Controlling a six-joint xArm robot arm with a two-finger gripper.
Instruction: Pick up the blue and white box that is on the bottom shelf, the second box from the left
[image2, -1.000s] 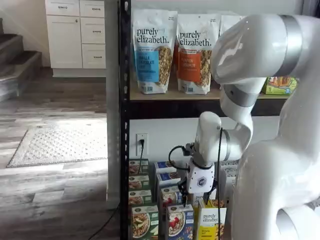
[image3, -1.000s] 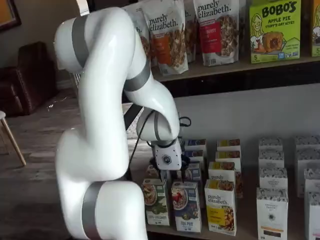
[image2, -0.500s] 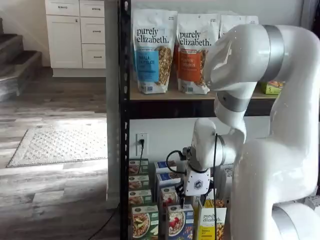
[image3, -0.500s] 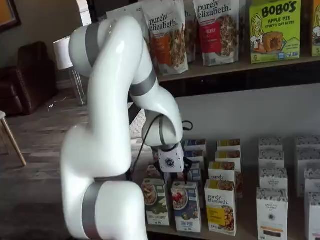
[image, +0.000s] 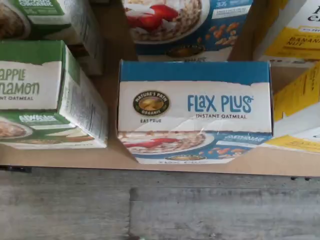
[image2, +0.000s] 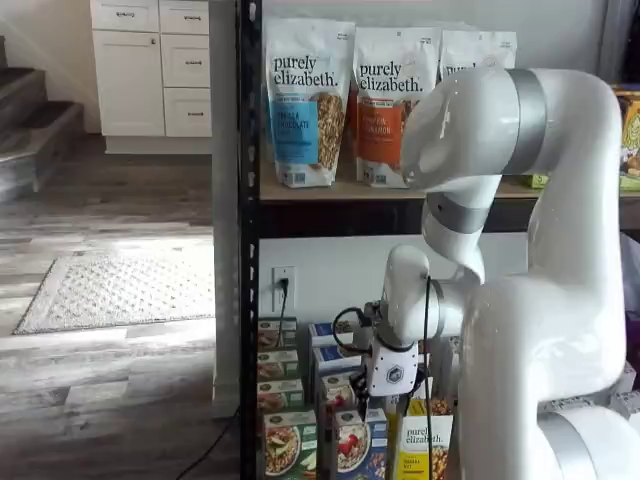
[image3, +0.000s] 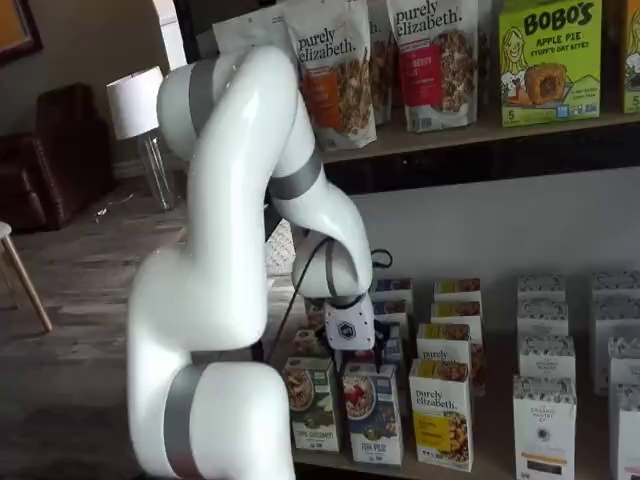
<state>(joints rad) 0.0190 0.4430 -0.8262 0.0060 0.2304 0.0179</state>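
The wrist view is showing the blue and white box (image: 194, 110) directly under the gripper (image3: 357, 357), long axis lying left-right, though I cannot tell the fingers' state.

Grey wood-plank floor (image2: 110, 390), pale rug (image2: 120, 290), white cabinets (image2: 150, 65), dark stairs (image2: 30, 130), brown armchair (image3: 50, 150)

Right under your wrist camera, the blue and white box (image: 195, 111) reads "FLAX PLUS", "INSTANT OATMEAL", with a round "NATURE'S PATH ORGANIC" seal and "EAT TRUE". The green carton (image: 37, 95) beside it shows "APPLE", "…NAMON", "OATMEAL". A yellow carton (image: 295, 32) says "BANANA NUT". Up top, the granola bags (image2: 305, 100) read "purely elizabeth.", and a green box (image3: 550, 60) shouts "BOBO'S APPLE PIE".
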